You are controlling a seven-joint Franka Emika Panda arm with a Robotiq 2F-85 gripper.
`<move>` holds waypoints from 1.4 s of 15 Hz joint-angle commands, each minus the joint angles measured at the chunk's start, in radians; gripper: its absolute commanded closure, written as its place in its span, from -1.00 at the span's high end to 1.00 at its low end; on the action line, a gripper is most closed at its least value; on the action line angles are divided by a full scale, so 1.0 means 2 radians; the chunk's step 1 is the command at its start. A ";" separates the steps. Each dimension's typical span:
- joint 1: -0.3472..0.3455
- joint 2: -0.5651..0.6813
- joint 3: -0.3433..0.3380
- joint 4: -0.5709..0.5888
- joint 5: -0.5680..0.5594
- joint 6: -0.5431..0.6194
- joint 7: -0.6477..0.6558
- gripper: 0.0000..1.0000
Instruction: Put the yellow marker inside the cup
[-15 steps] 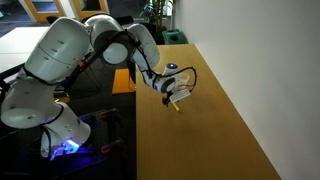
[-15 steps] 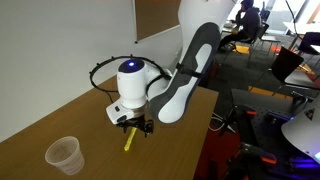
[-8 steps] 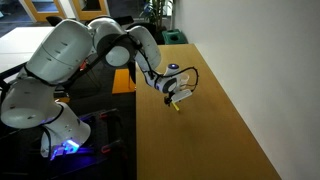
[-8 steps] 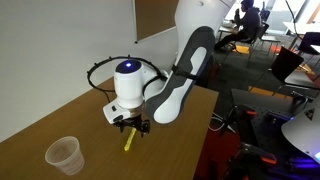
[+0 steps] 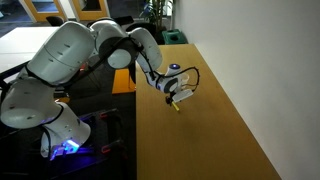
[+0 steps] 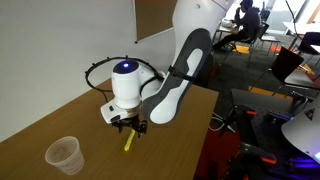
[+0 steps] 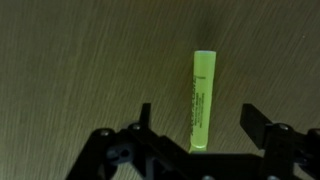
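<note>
The yellow marker (image 7: 202,98) lies flat on the wooden table. In the wrist view it runs straight up the frame from between my two fingers. My gripper (image 7: 197,118) is open, one finger on each side of the marker's near end, not touching it. In both exterior views the gripper (image 6: 129,126) (image 5: 177,98) hovers low over the marker (image 6: 129,138) (image 5: 178,105). The translucent plastic cup (image 6: 63,155) stands upright on the table some way from the gripper, in the second exterior view.
The wooden table (image 5: 200,140) runs along a white wall (image 5: 270,70). Its edge drops off beside my arm's base (image 5: 60,130). A black cable loops over the wrist (image 6: 100,70). Desks and chairs stand in the background.
The gripper has shifted slightly along the table toward the cup side, staying low over the marker. The marker and the cup have not moved.
</note>
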 commanded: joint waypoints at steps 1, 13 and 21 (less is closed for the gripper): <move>-0.008 0.016 0.009 0.024 0.003 -0.017 -0.013 0.77; -0.005 0.020 0.009 0.036 0.003 -0.021 -0.009 -0.96; -0.018 -0.055 0.020 -0.017 0.036 -0.055 0.016 -0.90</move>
